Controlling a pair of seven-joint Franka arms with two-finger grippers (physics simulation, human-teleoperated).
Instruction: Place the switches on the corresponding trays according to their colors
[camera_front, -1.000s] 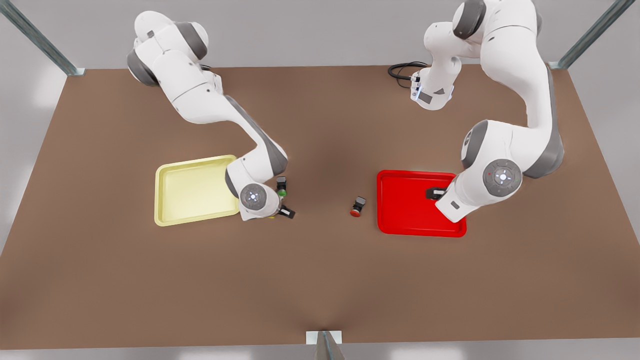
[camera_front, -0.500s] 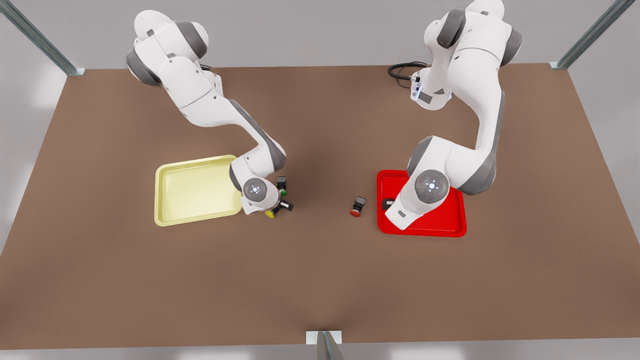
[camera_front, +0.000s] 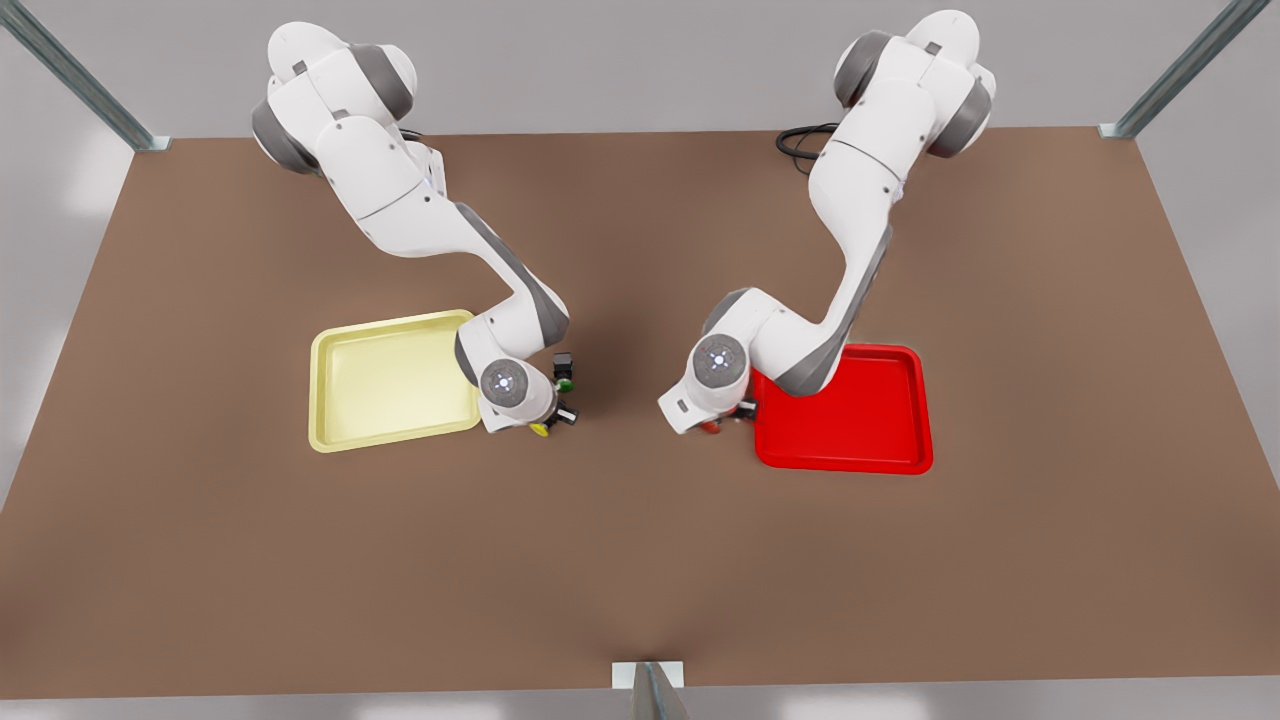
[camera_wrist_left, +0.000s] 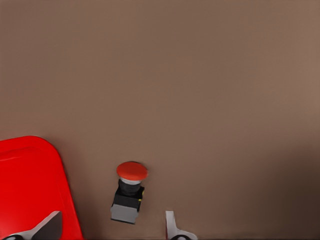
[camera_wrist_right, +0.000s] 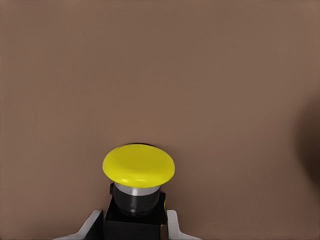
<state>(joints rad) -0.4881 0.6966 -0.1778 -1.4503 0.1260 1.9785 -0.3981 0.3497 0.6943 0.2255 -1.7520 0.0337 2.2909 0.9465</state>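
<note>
On the brown worktop (camera_front: 640, 560) lie my two trays, well apart: the yellow tray (camera_front: 395, 380) at the front view's left, the red tray (camera_front: 850, 410) at its right. My right gripper (camera_wrist_right: 135, 222) is closed on the yellow switch (camera_wrist_right: 138, 175), just beside the yellow tray and a green switch (camera_front: 564, 372); next I judge it must carry over the rim and release. My left gripper (camera_wrist_left: 110, 227), fingers wide, hovers over the red switch (camera_wrist_left: 129, 192) lying just beside the red tray; it needs to descend and close.

Yellow switch (camera_wrist_right: 138, 172) and red switch (camera_wrist_left: 129, 192) outside yellow tray (camera_front: 392, 381), red tray (camera_front: 860, 412).
</note>
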